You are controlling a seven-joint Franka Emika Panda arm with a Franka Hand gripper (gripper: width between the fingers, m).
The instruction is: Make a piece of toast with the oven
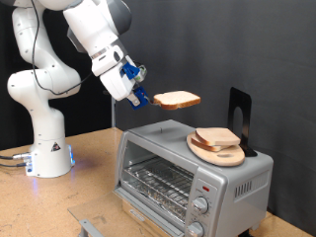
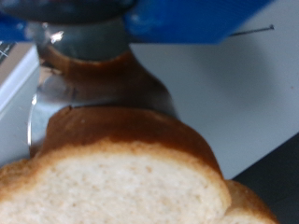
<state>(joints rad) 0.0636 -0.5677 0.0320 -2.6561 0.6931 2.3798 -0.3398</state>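
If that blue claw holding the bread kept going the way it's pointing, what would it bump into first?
The gripper, holding the piece of toast, points mostly down, toward the exterior view's right. The top of the oven looks roughly in line, so likely that, though depth is unclear.

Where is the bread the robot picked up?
In the exterior view, the piece of toast hangs mid-air in the gripper, above the oven.
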